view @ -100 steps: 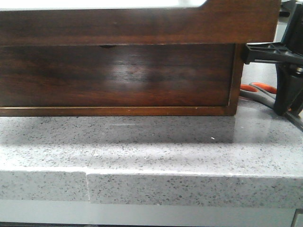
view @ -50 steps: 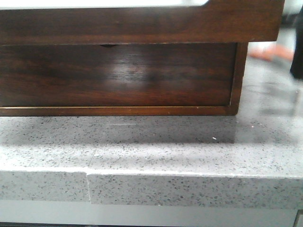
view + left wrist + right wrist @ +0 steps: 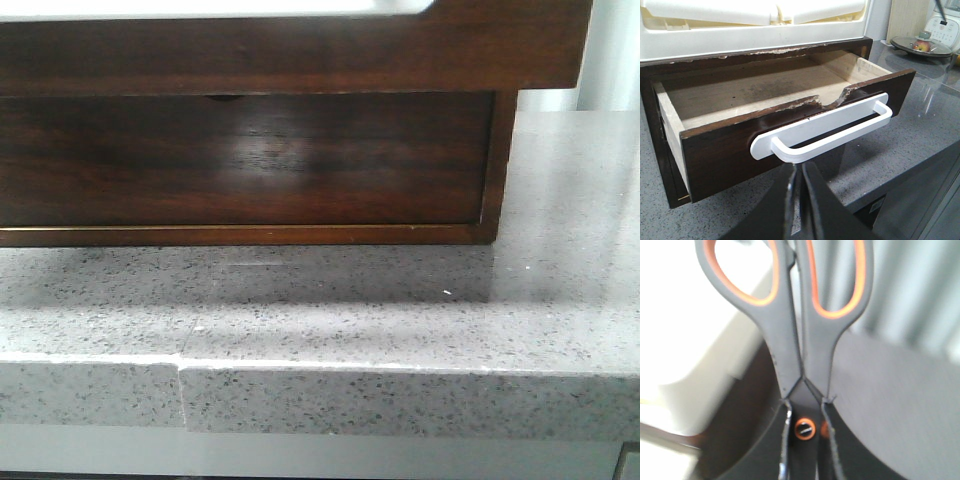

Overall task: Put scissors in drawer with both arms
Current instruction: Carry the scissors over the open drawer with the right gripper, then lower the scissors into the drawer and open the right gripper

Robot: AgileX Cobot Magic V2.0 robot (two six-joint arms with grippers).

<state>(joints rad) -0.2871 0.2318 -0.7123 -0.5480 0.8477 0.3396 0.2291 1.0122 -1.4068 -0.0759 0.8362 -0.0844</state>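
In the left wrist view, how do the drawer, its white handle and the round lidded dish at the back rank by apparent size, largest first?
1. The drawer, open, fills most of the view.
2. The white handle, spanning much of the drawer's front.
3. The round lidded dish, smallest, but it stands much farther from the camera, so its true size against the handle is unsure.

A grey speckled stone countertop (image 3: 330, 310) fills the front view, with a seam in its front edge. In the left wrist view, a white foam tray (image 3: 755, 20) sits on the chest, and a dark round plate (image 3: 920, 46) (holding something reddish) rests beyond.
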